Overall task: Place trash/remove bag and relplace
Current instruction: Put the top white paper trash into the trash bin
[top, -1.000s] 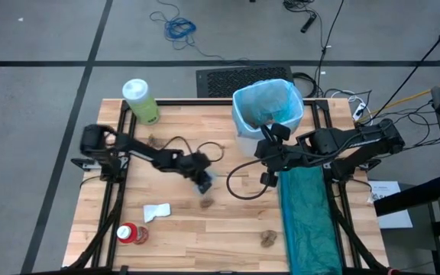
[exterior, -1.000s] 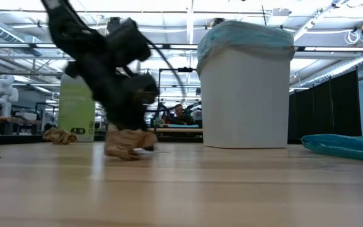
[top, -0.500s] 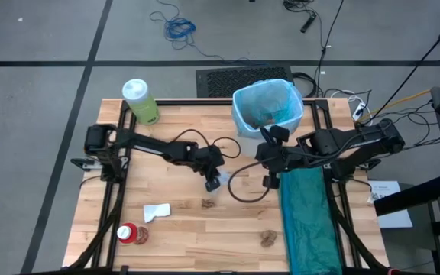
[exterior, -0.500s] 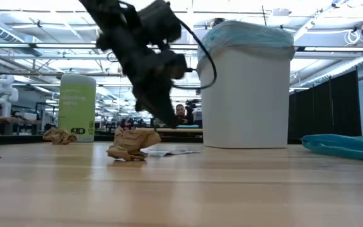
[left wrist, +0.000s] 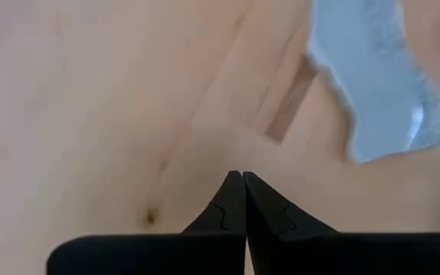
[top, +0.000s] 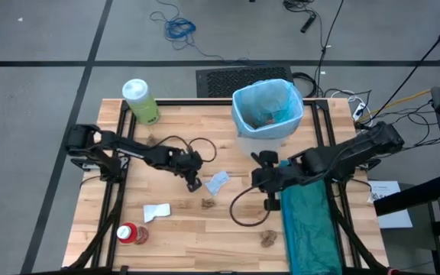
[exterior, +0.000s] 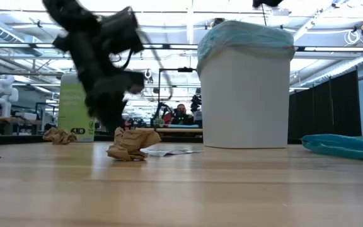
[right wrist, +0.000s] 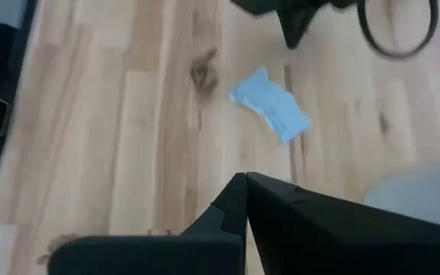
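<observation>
My left gripper (top: pixel 194 183) (left wrist: pixel 243 174) is shut on nothing and hovers low over the table's middle. A pale-blue scrap (top: pixel 218 182) (left wrist: pixel 380 92) (right wrist: pixel 270 107) lies flat on the wood just to its right. A crumpled brown wad (top: pixel 207 204) (exterior: pixel 131 144) rests on the table nearer the near edge. My right gripper (top: pixel 256 177) (right wrist: pixel 244 177) is also shut and empty, right of the scrap and in front of the white wastebasket (top: pixel 254 141). The light-blue bag (top: pixel 267 107) lines that basket, its rim folded over the top.
More trash lies about: a brown wad (top: pixel 267 238) near the front edge, a white scrap (top: pixel 157 211), a red white-capped container (top: pixel 131 234), and a wad (top: pixel 153 140) by the green bottle (top: pixel 140 101). A teal bag (top: pixel 312 221) lies along the table's right side.
My left gripper swung toward the table's right with the pale-blue scrap at its tips, then drew back left. The scrap now lies alone on the wood. My right gripper moved toward the near edge and slightly left, away from the wastebasket.
</observation>
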Tool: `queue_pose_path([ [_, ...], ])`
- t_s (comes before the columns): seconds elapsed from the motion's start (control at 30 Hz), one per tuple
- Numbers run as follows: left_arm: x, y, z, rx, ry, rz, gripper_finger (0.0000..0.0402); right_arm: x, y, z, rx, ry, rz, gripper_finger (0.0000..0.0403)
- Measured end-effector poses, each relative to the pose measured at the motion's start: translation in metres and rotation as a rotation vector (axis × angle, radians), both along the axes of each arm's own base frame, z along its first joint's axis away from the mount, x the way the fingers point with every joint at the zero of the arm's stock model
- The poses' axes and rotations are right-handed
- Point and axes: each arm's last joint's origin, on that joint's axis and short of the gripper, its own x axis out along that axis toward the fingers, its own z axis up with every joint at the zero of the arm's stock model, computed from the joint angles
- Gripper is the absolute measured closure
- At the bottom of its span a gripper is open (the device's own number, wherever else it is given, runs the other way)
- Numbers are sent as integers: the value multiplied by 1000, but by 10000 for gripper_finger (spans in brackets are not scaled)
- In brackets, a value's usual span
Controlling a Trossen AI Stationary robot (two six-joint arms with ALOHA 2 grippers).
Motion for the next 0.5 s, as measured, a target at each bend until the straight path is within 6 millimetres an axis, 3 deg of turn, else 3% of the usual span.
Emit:
queue_pose_path([
  [0.2, -2, -5, -11, -95, -147, 0, 401, 5, -5, -50, 83, -1, -21, 403],
  [0.5, 4, -19, -6, -111, -229, -55, 401, 13, -19, -90, 148, -160, -90, 403],
])
